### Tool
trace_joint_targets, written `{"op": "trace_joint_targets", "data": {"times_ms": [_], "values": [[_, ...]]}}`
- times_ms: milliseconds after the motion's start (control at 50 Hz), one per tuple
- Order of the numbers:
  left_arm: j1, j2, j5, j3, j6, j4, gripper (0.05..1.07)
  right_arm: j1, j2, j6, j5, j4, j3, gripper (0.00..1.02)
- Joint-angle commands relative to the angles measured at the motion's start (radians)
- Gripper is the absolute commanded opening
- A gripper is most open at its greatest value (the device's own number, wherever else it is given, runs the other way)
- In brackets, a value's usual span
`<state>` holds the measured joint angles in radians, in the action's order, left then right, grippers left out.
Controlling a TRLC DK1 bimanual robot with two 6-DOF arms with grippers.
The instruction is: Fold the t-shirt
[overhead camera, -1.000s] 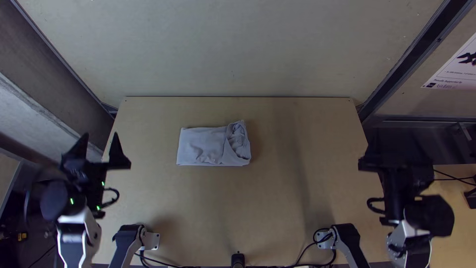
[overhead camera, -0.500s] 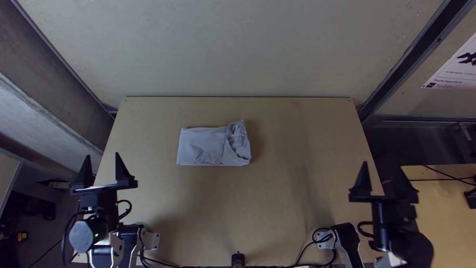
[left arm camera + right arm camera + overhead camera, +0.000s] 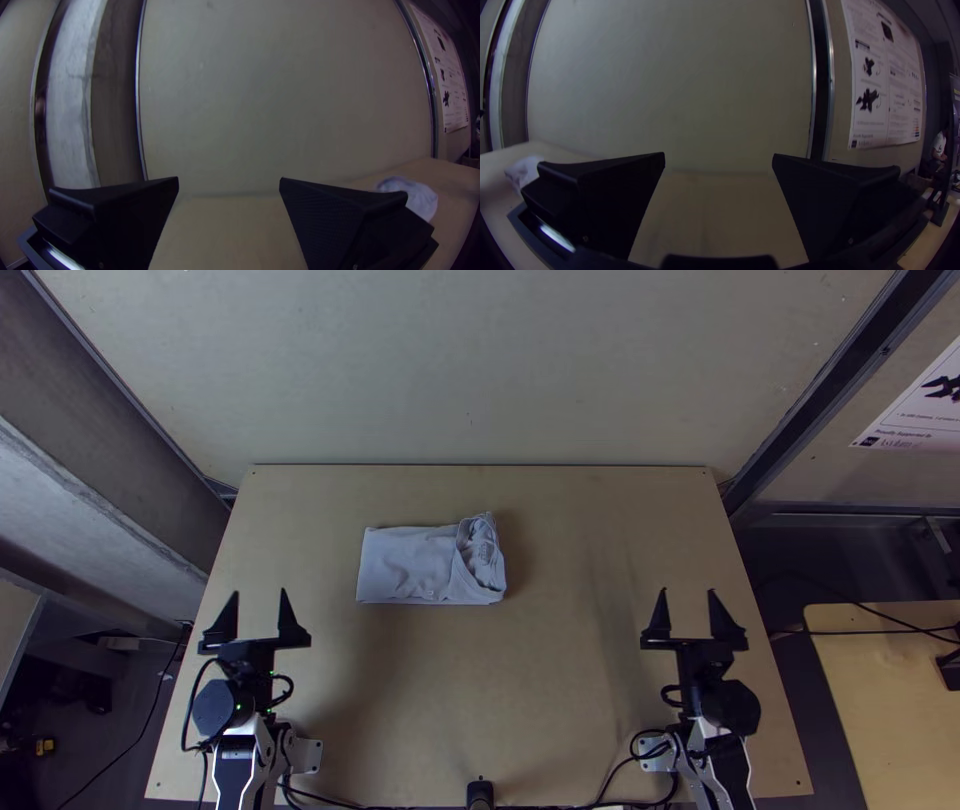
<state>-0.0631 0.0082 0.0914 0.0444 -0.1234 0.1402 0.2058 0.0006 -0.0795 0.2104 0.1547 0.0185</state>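
The grey t-shirt (image 3: 420, 565) lies folded into a small flat rectangle on the table, a bunched, overlapping part at its right end. My left gripper (image 3: 260, 615) stands open over the table's left side, nearer the arm bases than the shirt. Over the right side my right gripper (image 3: 690, 615) is open too, well apart from the cloth. In the left wrist view the left gripper (image 3: 229, 182) has nothing between its fingers, and the shirt (image 3: 410, 196) is partly behind one of them. The right wrist view has the right gripper (image 3: 719, 159) empty, with part of the shirt (image 3: 524, 172) beyond one finger.
The wooden table (image 3: 560, 690) spreads around the shirt, with a wall (image 3: 480, 370) behind its far edge. A small black post (image 3: 480, 792) stands at the near edge between the arm bases. Another wooden surface (image 3: 890, 700) is at the right, with cables over it.
Both grippers have come down lower, with hardly any sideways movement. The shirt has stayed put.
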Motion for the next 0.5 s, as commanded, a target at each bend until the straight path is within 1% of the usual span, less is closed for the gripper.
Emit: {"op": "trace_joint_targets", "data": {"times_ms": [0, 60, 100, 120, 480], "values": [[0.014, -0.013, -0.005, -0.044, 0.053, -0.119, 1.02, 0.004, -0.007, 0.012, 0.001, -0.021, -0.017, 0.98], [0.006, -0.011, -0.012, -0.043, 0.054, -0.126, 1.02, 0.014, -0.007, 0.006, 0.001, -0.058, -0.017, 0.98], [-0.003, -0.010, -0.012, -0.043, 0.054, -0.126, 1.02, 0.014, -0.007, 0.004, 0.001, -0.115, -0.017, 0.98], [-0.006, -0.010, -0.013, -0.043, 0.054, -0.128, 1.02, 0.012, -0.005, 0.000, 0.000, -0.122, -0.017, 0.98], [-0.004, -0.010, -0.018, -0.043, 0.054, -0.129, 1.02, 0.007, -0.002, 0.001, -0.002, -0.121, -0.017, 0.98]]}}
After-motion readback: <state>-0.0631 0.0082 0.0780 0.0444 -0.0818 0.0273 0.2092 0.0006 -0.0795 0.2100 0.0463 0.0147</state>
